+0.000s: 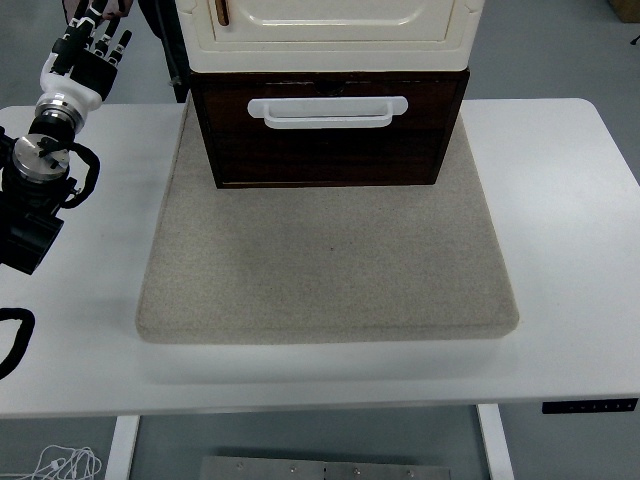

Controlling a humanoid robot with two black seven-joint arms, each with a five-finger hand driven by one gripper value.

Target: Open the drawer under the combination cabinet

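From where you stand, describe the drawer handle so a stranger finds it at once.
On the grey mat stands a cream cabinet over a dark brown drawer. The handle is the wide white bar across the drawer's front, the only white piece on the dark wood.

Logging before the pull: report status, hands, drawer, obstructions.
Left hand raised at far left, fingers relaxed, empty; right hand out of view. Drawer shut, white handle untouched. Nothing on the mat in front.
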